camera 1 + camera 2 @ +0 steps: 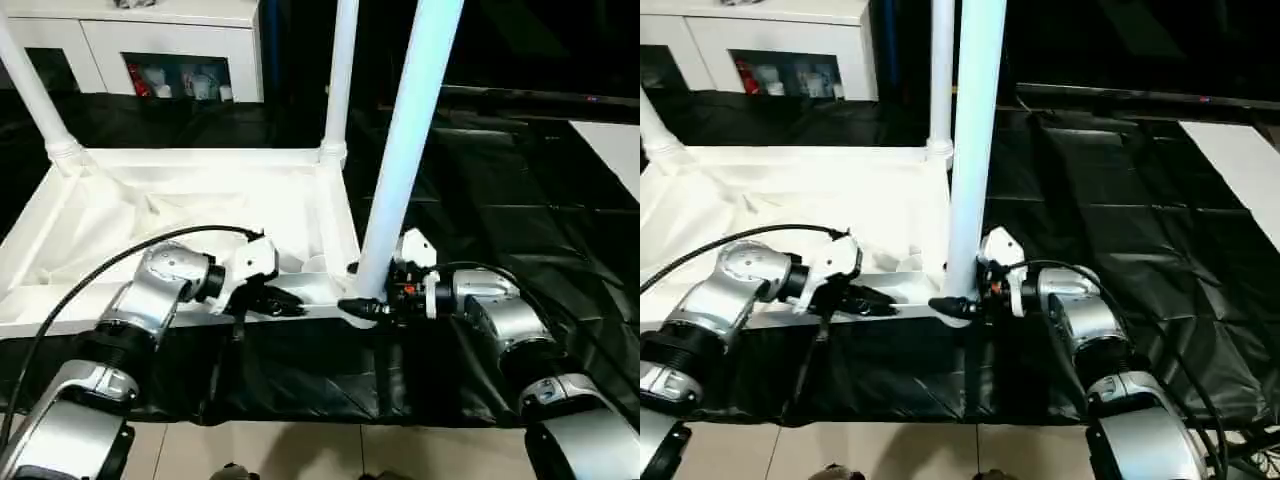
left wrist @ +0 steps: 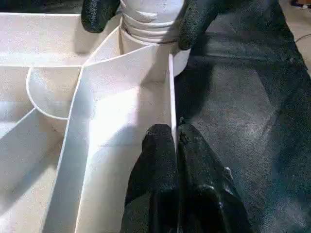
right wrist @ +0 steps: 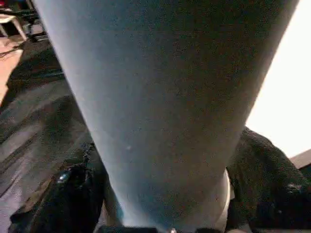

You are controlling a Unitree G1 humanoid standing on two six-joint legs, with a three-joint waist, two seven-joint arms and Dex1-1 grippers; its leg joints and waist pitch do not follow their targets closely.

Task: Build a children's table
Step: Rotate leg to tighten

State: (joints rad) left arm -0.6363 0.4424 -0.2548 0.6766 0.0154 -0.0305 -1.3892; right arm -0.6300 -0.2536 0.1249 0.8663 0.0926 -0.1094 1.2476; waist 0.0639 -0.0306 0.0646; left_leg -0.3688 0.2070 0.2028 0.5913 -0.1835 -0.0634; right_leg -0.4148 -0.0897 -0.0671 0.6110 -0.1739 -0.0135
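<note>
The white table top (image 1: 200, 215) lies underside up on the black cover. Legs stand in its far left corner (image 1: 30, 90) and far right corner (image 1: 340, 80). A third leg (image 1: 400, 170) stands upright at the near right corner socket (image 2: 150, 24). My right gripper (image 1: 365, 305) is shut around this leg's base, with one black finger (image 3: 68, 194) on each side. My left gripper (image 2: 174, 136) is shut on the top's thin near rim wall (image 2: 171, 97), just left of that corner.
The black-covered work table (image 1: 500, 200) stretches away to the right and back. A white cabinet (image 1: 150, 50) stands behind the far edge. A white sheet (image 1: 610, 150) lies at the far right. Tiled floor (image 1: 300, 450) shows below the table's near edge.
</note>
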